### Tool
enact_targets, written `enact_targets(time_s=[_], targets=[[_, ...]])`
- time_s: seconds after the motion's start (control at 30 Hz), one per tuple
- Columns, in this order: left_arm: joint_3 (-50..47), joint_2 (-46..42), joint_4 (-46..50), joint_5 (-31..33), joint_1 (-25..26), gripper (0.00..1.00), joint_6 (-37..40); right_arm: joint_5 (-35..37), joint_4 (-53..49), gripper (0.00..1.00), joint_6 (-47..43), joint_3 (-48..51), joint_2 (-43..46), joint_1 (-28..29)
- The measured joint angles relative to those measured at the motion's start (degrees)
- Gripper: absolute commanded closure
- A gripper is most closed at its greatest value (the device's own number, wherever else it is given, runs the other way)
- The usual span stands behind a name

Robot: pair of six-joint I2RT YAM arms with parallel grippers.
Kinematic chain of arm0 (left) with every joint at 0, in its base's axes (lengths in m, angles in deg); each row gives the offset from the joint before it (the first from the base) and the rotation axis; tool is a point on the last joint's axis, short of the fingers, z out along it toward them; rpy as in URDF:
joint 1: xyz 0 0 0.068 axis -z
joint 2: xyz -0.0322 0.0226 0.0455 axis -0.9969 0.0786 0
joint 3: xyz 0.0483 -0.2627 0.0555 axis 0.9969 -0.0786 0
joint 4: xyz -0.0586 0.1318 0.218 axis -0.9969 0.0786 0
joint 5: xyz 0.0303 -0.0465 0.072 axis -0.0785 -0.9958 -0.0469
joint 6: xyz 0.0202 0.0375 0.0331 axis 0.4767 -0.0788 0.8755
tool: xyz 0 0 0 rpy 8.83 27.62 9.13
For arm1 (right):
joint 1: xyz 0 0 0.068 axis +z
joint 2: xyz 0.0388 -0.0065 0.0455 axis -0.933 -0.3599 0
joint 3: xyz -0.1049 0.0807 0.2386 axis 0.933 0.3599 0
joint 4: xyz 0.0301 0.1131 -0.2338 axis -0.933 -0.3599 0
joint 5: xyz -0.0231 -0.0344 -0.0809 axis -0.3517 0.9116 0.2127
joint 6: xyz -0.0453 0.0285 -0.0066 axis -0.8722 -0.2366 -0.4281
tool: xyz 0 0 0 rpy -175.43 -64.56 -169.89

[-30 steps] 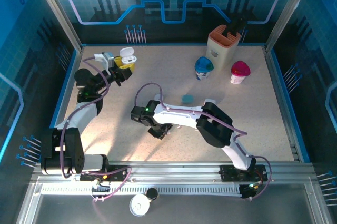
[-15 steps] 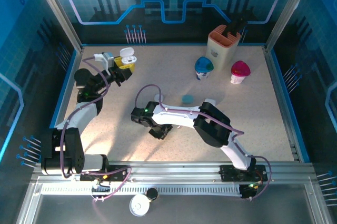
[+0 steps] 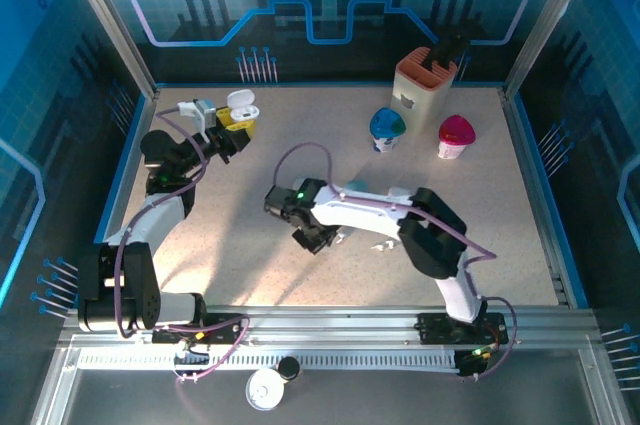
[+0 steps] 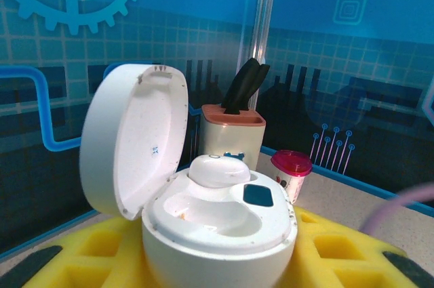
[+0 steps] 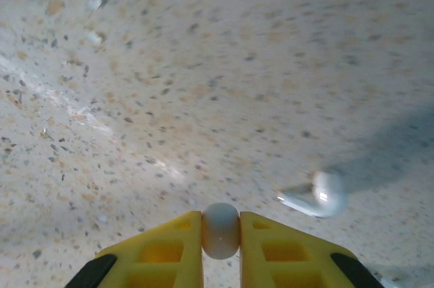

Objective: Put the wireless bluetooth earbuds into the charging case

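Right claw (image 5: 220, 235): closed on an earbud (image 5: 220, 227).
Left claw (image 3: 236, 123): gripped the open case (image 4: 217, 230).
Bearing: case lay far left of right claw, empty slot upward.

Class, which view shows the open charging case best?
The left wrist view: the charging case sits close, lid raised, one earbud seated. The top external view gives it as a small white shape at far left.
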Motion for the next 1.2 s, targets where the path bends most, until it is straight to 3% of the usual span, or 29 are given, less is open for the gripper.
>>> enact_targets(time_s=[0.2,0.33,0.5,0.73,1.2], targets=[[0.0,0.55,-0.98,0.66,3.04,0.62,1.03,-9.57,6.95,0.82,3.58,5.7,15.67,-9.49],[0.0,1.57,-0.94,2.54,8.17,0.62,2.14,-18.84,13.94,0.83,7.06,8.31,24.74,-15.93],[0.0,1.62,-0.81,6.78,15.19,0.62,5.92,-28.48,21.97,0.83,10.99,8.55,31.39,-19.98],[-0.31,1.62,-0.79,13.6,21.86,0.62,11.89,-36.17,29.68,0.83,14.93,7.08,33.35,-21.88],[-1.9,1.62,0.63,17.4,26.56,0.61,19.65,-38.97,34.86,0.85,16.37,1.77,30.05,-22.08]])
